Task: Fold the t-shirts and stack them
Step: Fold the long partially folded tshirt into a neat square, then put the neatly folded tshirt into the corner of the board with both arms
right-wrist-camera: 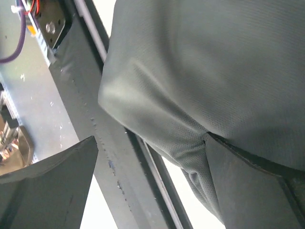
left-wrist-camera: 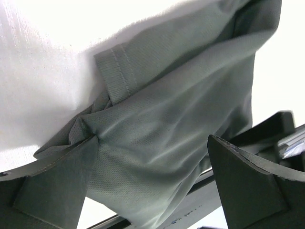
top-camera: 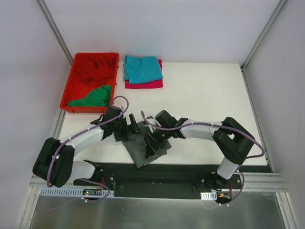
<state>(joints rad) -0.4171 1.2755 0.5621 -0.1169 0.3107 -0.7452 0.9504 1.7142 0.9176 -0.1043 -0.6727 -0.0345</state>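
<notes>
A dark grey t-shirt [top-camera: 142, 151] lies crumpled at the table's near edge and hangs over it. My left gripper [top-camera: 127, 129] is open at its left side. In the left wrist view the grey cloth [left-wrist-camera: 171, 119] fills the gap of that gripper [left-wrist-camera: 152, 162], and the left finger [left-wrist-camera: 52, 186] touches it. My right gripper [top-camera: 152, 143] is open over the shirt's right part. In the right wrist view the right finger [right-wrist-camera: 257, 191] rests against the cloth [right-wrist-camera: 214, 71], with the gripper [right-wrist-camera: 150, 152] wide. A folded teal t-shirt [top-camera: 142, 68] lies on a folded magenta one [top-camera: 145, 84] at the back.
A red plastic bin [top-camera: 69, 83] stands at the back left, holding a green t-shirt [top-camera: 93, 97] and a red t-shirt [top-camera: 95, 67]. A black mounting rail [top-camera: 181, 171] runs along the table's near edge, under the hanging cloth. White walls close in the sides and back.
</notes>
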